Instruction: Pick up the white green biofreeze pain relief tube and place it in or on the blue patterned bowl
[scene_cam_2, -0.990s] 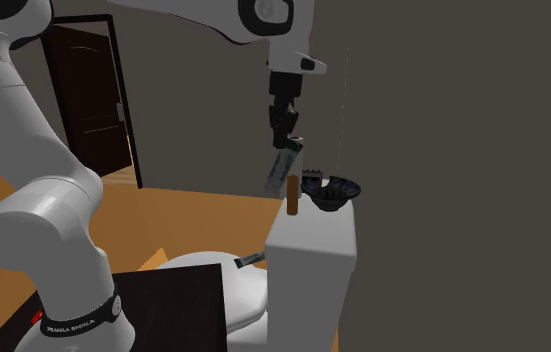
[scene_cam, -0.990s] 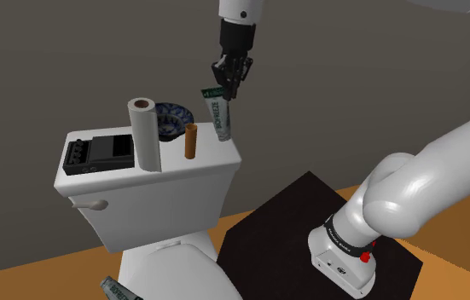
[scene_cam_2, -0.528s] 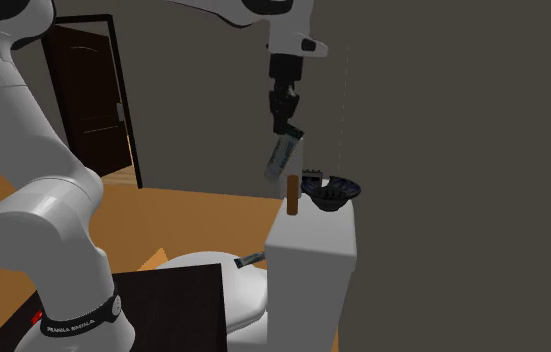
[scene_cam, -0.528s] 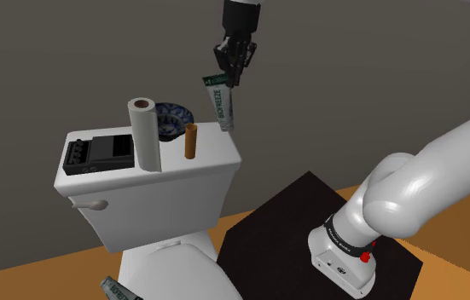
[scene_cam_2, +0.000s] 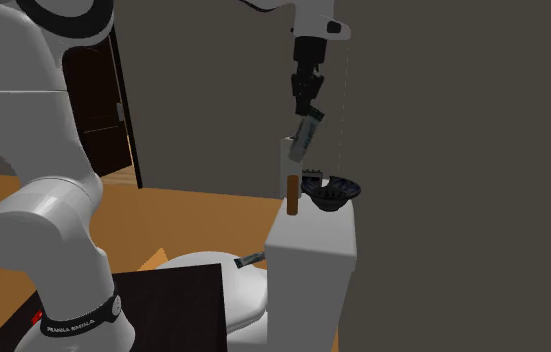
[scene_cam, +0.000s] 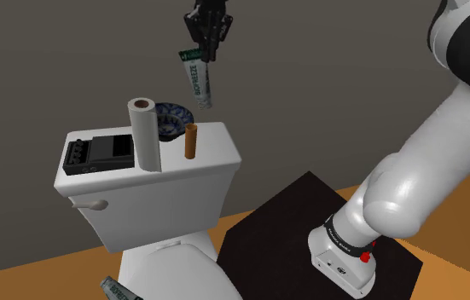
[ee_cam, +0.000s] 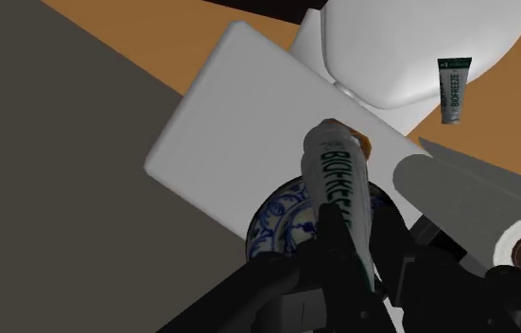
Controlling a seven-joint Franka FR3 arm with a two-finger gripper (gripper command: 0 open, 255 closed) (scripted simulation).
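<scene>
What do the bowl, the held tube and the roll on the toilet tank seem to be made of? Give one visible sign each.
The bowl: probably glazed ceramic, white with a blue painted pattern. The tube: likely soft plastic, smooth white with green print. The roll: looks like paper, matte white wound around a brown core.

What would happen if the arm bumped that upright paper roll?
Probably it tips: the paper roll stands tall on a narrow end. Once down, its round shape would likely let it roll off the tank lid. Being hollow, it is likely light.
</scene>
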